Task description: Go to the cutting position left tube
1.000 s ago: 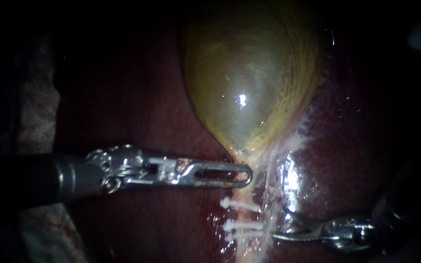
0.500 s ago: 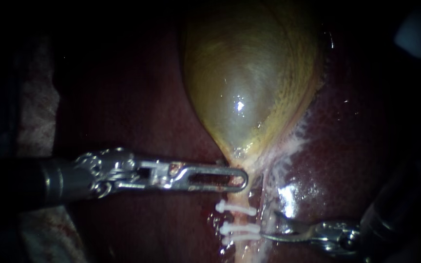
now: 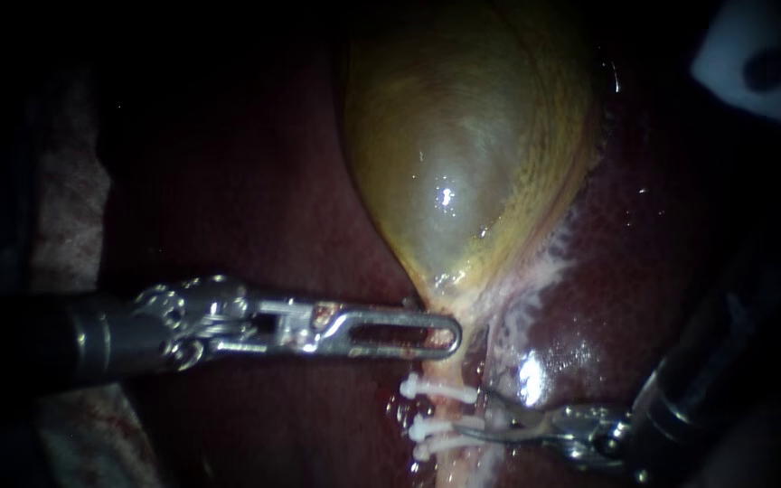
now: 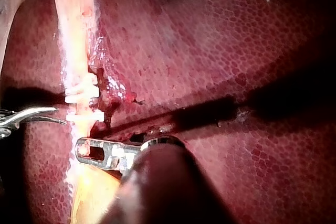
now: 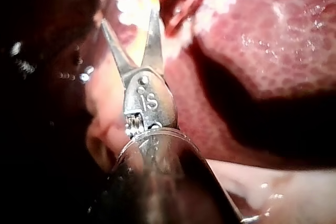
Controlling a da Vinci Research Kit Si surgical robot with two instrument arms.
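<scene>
**Q:** Item one, our left instrument?
**A:** A slotted claw, closed flat on the gallbladder neck, just above the clips. We judge that it grips there to draw the neck taut, so the tube below lies straight for cutting.

**Q:** Item two, the tube?
**A:** The clipped tube is pale and runs down from the neck over the liver. Three white clips cross it: one alone, with a pair below.

**Q:** Item three, our right instrument?
**A:** Two curved blades, claw wide open and holding nothing, with the tips at the tube's right edge among the clips. In the right wrist view the blades straddle the tube without biting.

**Q:** Status?
**A:** Close to the cutting position. We judge that a small advance into the gap between the clips is left.
</scene>
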